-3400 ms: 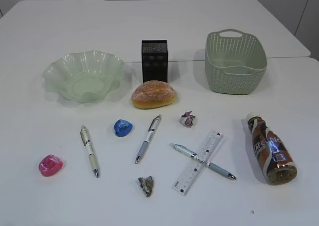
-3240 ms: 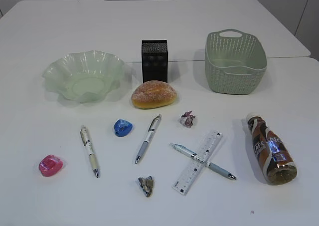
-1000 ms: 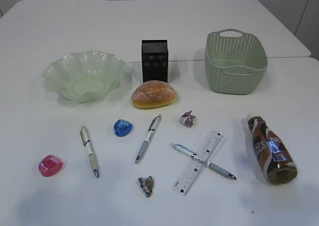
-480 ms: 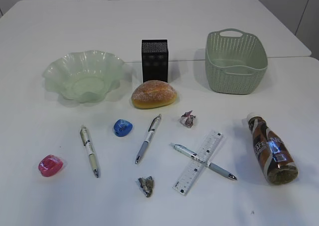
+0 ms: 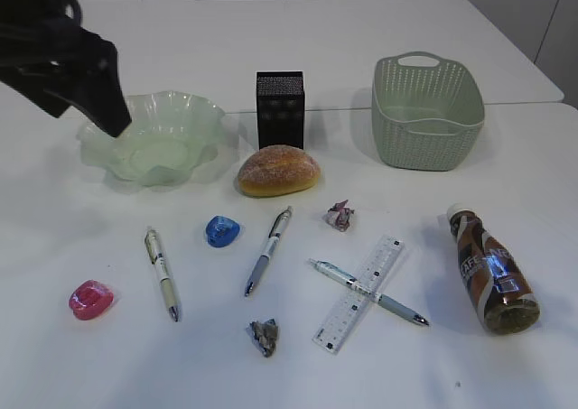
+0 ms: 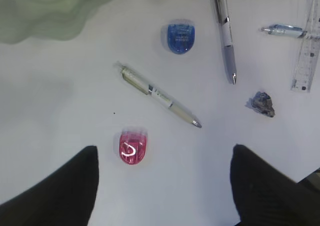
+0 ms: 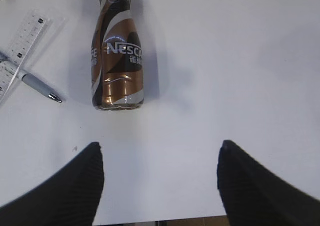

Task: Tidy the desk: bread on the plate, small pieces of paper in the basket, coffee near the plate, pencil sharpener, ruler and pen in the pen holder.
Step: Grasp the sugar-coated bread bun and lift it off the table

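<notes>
- The white worktop (image 5: 298, 39) is filling the exterior view, with a second worktop section butting against it behind and pale wall panels showing beyond
- A black arm is now intruding at the upper left of that view, over the far left rim of the plate (image 5: 152, 136); half a second ago this corner was showing no arm at all, so the left side is only beginning its approach
- The left gripper (image 6: 165, 186) is hanging above the worktop with its fingers (image 6: 60, 191) spread wide and nothing between them; the pink pencil sharpener (image 6: 132, 146) is lying just ahead of the gap
- The right gripper (image 7: 160, 186) is likewise holding its fingers (image 7: 55, 186) spread and empty, looking down on the coffee (image 7: 117, 56), which is lying on its side, well apart from the plate
- Nothing is sorted yet: the bread (image 5: 279, 171) is sitting on the worktop in front of the pen holder (image 5: 280, 109), beside the plate, not on it
- The basket (image 5: 426, 111) is standing at the rear right; two paper scraps (image 5: 340, 215) are lying loose
- The ruler (image 5: 359, 292) is lying crossed with one pen (image 5: 368, 291); two further pens and a blue pencil sharpener (image 5: 222, 230) are lying apart
- Judgement: the task is at its very start, and the plate looks the likeliest first pick for the left side
</notes>
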Motion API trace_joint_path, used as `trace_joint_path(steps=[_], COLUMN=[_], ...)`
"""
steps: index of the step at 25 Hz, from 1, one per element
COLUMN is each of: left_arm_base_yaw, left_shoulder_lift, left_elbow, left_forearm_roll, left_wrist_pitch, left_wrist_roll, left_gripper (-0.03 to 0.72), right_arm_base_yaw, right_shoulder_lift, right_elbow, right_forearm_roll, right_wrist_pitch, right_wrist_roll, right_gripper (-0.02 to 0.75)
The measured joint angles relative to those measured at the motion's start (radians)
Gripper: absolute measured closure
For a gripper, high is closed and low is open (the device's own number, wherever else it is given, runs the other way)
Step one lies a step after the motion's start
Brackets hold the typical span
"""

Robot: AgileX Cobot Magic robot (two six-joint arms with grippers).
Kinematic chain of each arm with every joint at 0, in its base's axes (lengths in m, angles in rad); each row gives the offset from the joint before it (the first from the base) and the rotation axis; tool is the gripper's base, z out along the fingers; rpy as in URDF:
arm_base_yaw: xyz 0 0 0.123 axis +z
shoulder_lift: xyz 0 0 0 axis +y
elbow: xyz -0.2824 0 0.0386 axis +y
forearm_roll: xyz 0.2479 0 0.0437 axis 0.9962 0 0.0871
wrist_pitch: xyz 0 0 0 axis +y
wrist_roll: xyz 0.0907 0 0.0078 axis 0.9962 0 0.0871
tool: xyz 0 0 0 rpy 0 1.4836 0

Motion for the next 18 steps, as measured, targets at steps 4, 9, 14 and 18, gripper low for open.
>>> trace_joint_path(steps=[4,9,14,18], left_arm_base_yaw=[-0.065,-0.102,-0.110,-0.112], left_shoulder_lift=[0.095,0.188,0.243,0.248], left_elbow=[-0.050,-0.090,-0.092,-0.093], left_forearm_roll=[0.047,0.055,0.092,0.094], left_wrist_pitch=[-0.064,-0.159,-0.242,-0.272], left_wrist_roll=[0.021,0.046,0.109,0.114], left_gripper=[0.095,0.096,0.096,0.096], right_arm_base_yaw=[0.000,0.000,0.000,0.000], right_shoulder_lift=[0.000,0.000,0.000,0.000], right_elbow=[0.000,0.000,0.000,0.000], right_forearm_roll=[-0.002,-0.008,-0.019,-0.042], right_wrist_pitch=[-0.008,-0.031,-0.033,-0.033], right_wrist_roll=[0.000,0.000,0.000,0.000], right_gripper=[0.186,0.187,0.187,0.187])
